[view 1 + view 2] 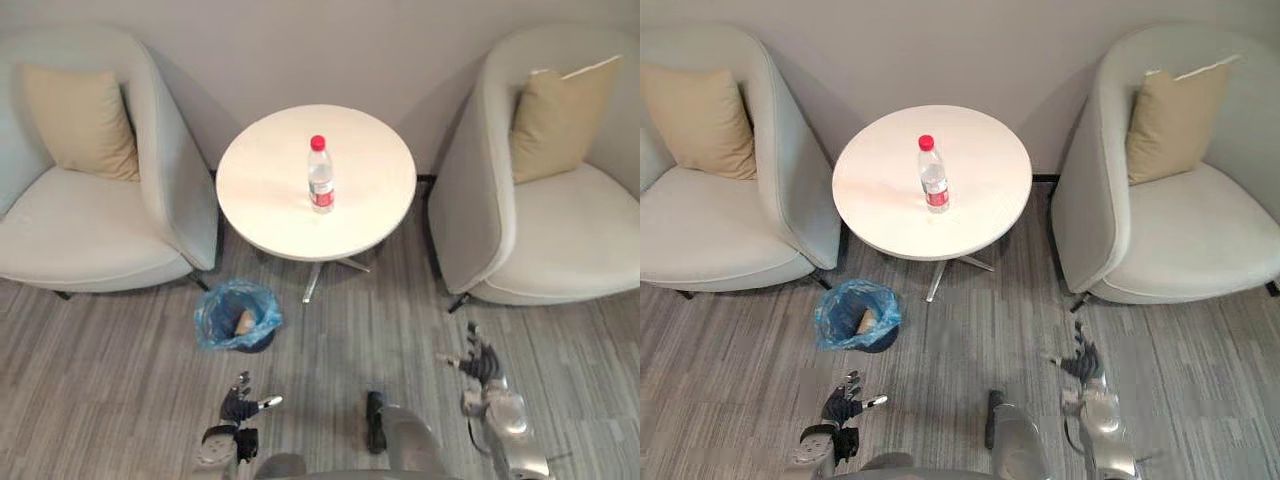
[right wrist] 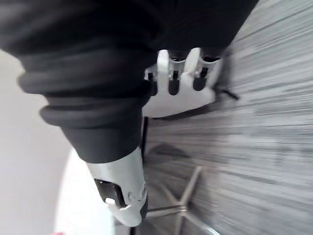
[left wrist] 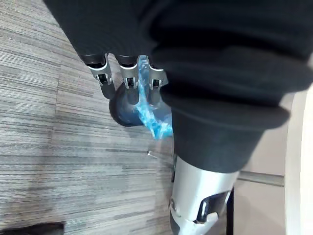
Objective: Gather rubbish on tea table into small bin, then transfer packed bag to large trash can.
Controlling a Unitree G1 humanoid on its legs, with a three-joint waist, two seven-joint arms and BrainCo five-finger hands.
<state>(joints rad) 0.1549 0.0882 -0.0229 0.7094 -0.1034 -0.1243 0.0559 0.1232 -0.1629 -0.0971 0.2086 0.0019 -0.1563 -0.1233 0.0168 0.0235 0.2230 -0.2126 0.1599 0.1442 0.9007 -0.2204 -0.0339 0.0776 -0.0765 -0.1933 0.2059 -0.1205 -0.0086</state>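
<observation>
I see the red-capped bottle standing upright at the middle of the round white tea table, upper centre, well in from its rim. Below-left on the floor sits the small bin, lined in blue, a pale scrap inside and bare floor around it. The left armchair and right armchair crowd the table's sides. My left hand, bottom left, and right hand, bottom right, hang loose-fingered and empty.

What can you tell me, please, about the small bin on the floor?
The small bin is a dark round tub lined with a crinkled blue plastic bag that folds out over its rim. It stands upright on the grey striped floor, near the foot of the white table and the left armchair. A pale brownish scrap lies inside. The left hand hovers apart from it.
</observation>
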